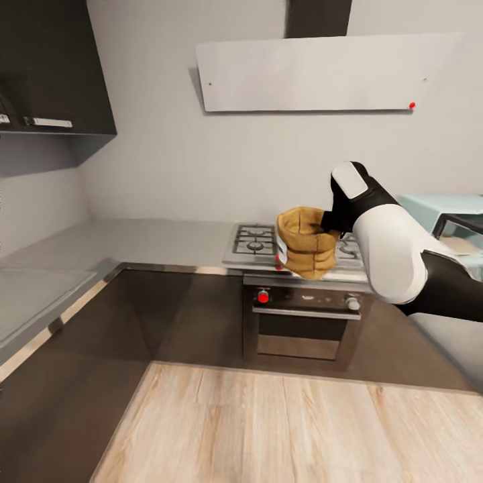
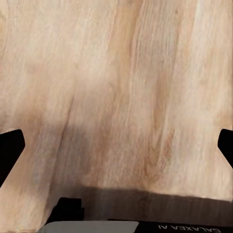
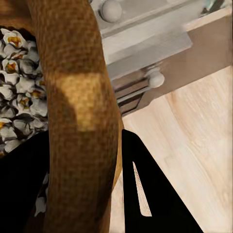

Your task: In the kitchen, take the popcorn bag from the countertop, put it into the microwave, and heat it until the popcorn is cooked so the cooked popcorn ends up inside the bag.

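Observation:
My right gripper [image 1: 332, 225] is shut on the rolled rim of the popcorn bag [image 1: 307, 245], a mustard-tan sack held in the air above the steel hob [image 1: 255, 243]. The right wrist view shows the bag's rim [image 3: 80, 97] pinched between my dark fingers [image 3: 155, 199], and pale cream popcorn [image 3: 17, 97] heaped inside the bag. The mint-blue microwave [image 1: 429, 204] stands on the countertop [image 1: 154, 241] at the far right, partly hidden behind my right arm; its door looks swung open. My left gripper [image 2: 116, 148] hangs open over the pale wood floor, holding nothing.
A dark oven [image 1: 302, 322] with a silver bar handle sits under the hob. A pale range hood [image 1: 315, 74] hangs above it. A dark upper cabinet [image 1: 54, 67] fills the top left. The grey worktop bends round the left corner over dark brown cabinet fronts [image 1: 168, 315].

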